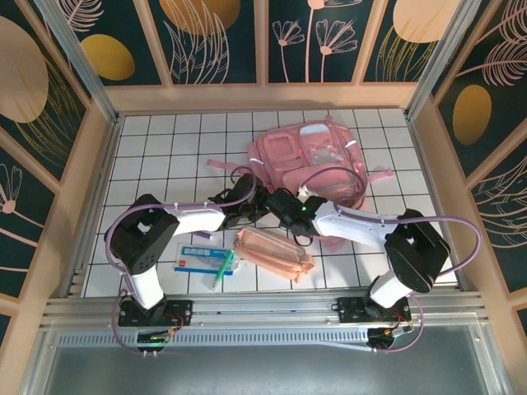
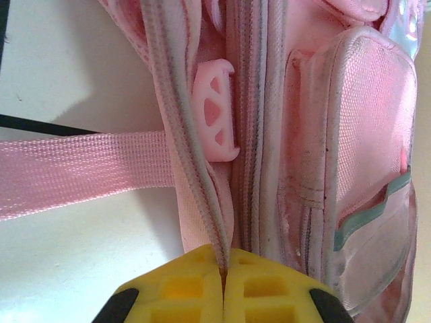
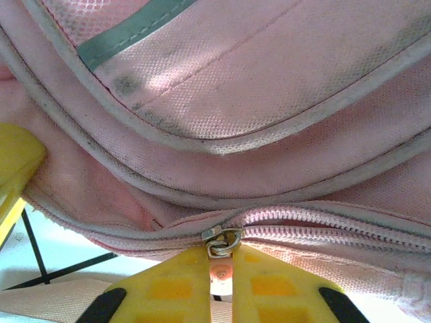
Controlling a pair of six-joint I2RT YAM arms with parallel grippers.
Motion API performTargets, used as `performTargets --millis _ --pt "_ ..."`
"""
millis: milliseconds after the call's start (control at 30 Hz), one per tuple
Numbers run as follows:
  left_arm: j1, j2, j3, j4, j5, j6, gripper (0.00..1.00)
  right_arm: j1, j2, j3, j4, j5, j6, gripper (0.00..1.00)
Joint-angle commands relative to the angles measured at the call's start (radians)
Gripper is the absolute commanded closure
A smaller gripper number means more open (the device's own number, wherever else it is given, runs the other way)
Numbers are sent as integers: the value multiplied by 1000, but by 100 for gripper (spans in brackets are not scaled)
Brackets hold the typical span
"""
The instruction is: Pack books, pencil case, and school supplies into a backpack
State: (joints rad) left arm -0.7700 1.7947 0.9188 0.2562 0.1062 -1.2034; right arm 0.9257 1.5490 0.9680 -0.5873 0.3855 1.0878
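Backpack (image 1: 317, 160) gripped at its near edge, mid-table (image 1: 165, 148) toward the back.
Left gripper (image 2: 224, 266) was pinched shut on a seam (image 2: 202, 202); right gripper (image 3: 219, 269) had closed on the zipper pull (image 3: 221, 242).

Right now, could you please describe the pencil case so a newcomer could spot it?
Find the big pink backpack on the tiled table. Nearer the arm bases lies the pencil case, a long soft peach pouch; the packet beside it is flat, white and blue.
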Motion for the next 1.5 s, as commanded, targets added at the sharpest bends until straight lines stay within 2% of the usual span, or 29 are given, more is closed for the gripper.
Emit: performTargets --millis 0,133,333,433,533,567,633,733,833,967,1200,1467 --pt "2 -53 -13 -38 -87 22 100 2 -66 1 -134 90 37 94" --pt "3 -74 -26 -44 -125 35 100 -5 -110 -30 -158 80 27 100" --pt "8 -101 -28 -72 -183 60 100 -21 -165 -51 -186 53 -26 100" --pt "31 -107 -33 -74 -176 68 100 -48 -197 -108 -176 17 -47 100" --pt "47 -112 -19 -86 -139 87 100 -57 -233 -131 -92 -52 -174 100" --pt "46 -108 -5 -104 -128 89 100 -57 -239 -125 -35 -116 -249 96" --pt "47 -99 3 -111 -85 60 100 -48 -235 -83 11 -199 -314 76" --pt "25 -100 -39 5 14 -74 100 -44 -217 -55 74 -260 -340 67" --pt "-18 -93 -59 119 58 -159 100 -53 -179 -40 60 -219 -321 62" --pt "-37 -87 -34 120 72 -162 100 -61 -113 -30 28 -161 -294 60" --pt "-37 -87 -23 84 48 -139 100 -65 -82 -46 -8 -131 -238 59" --pt "-37 -98 -32 40 -5 -110 100 -61 -46 -27 -99 -110 -184 65"
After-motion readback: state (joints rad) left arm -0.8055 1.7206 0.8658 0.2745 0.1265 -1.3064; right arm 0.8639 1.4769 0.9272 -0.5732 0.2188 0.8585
